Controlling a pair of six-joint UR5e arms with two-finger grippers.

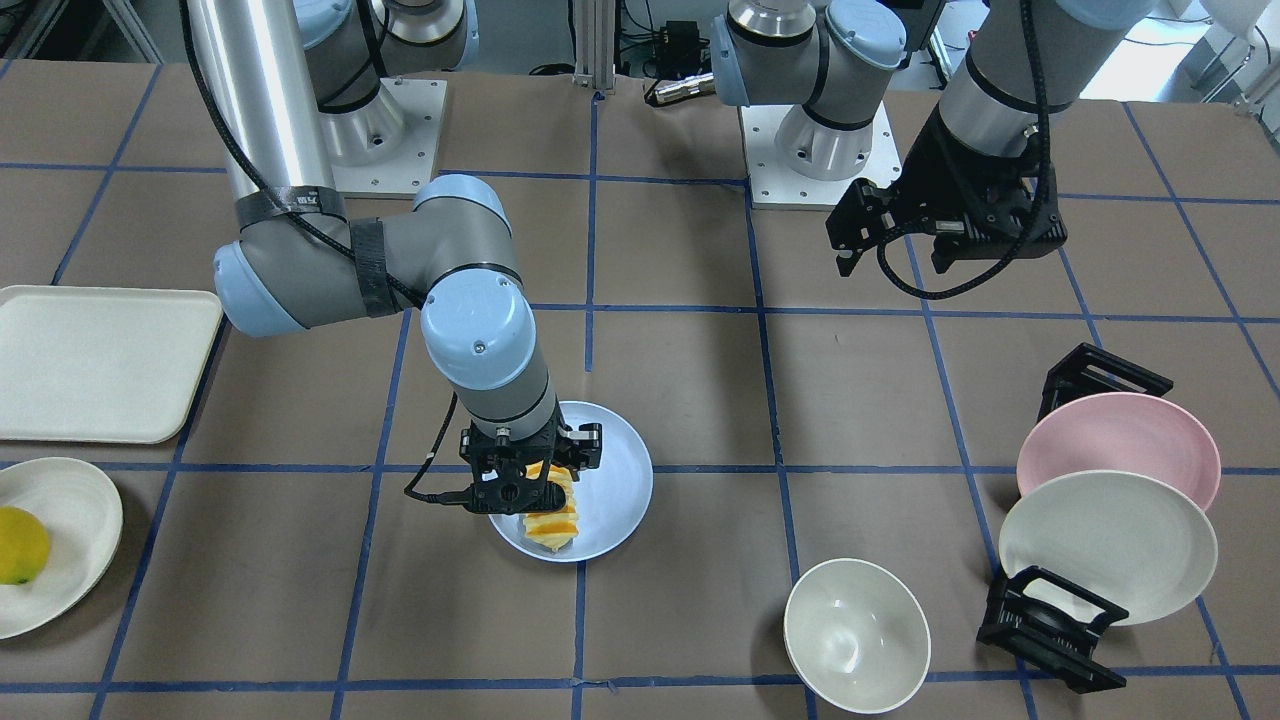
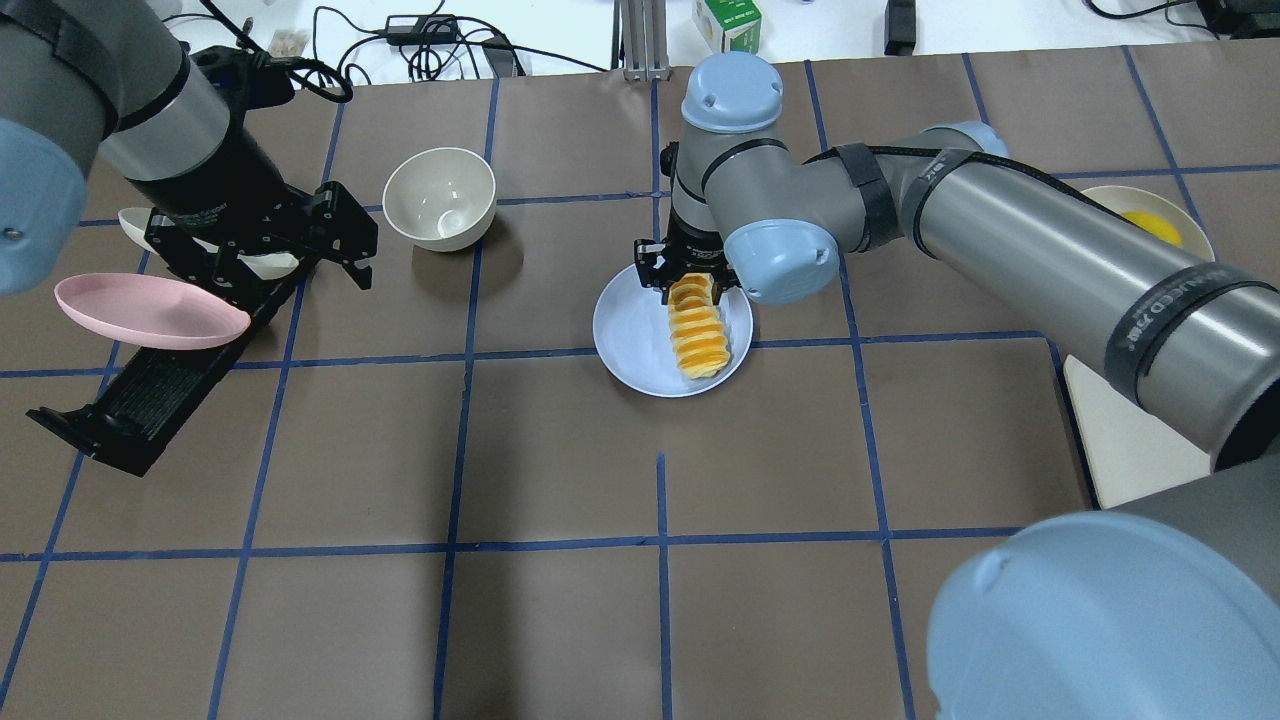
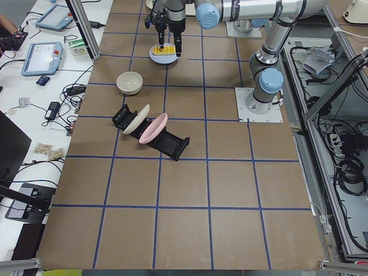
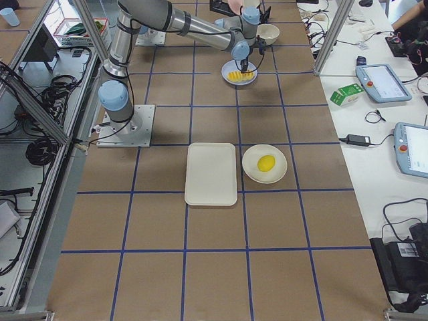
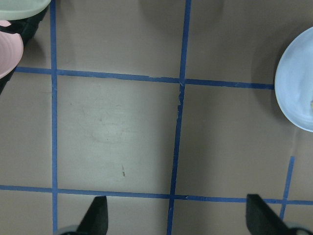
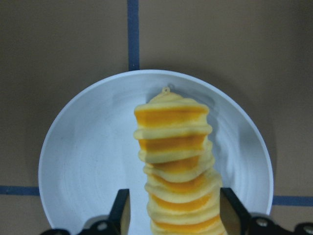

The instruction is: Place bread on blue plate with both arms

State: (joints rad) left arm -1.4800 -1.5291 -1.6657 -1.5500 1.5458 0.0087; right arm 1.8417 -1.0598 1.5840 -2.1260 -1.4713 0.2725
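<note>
Right claw [image 6: 173, 210] points straight down, released astride the bread [image 6: 173, 147] on the blue plate [image 6: 83, 161]; left claw [image 5: 177, 205] hovers aside, released

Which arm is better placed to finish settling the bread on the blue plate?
Right: the right hand straddles the bread on the blue plate; the left hand hangs open, away beside the dish rack.

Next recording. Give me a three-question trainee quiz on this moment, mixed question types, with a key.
1. True or false: the bread lies on the pink plate.
2. Fill in: the left end effector is ___, holding nothing.
3. Which end effector straddles the bread? A) left B) right
Key: 1 false, it lies on the blue plate; 2 open; 3 B, the right end effector.
</note>
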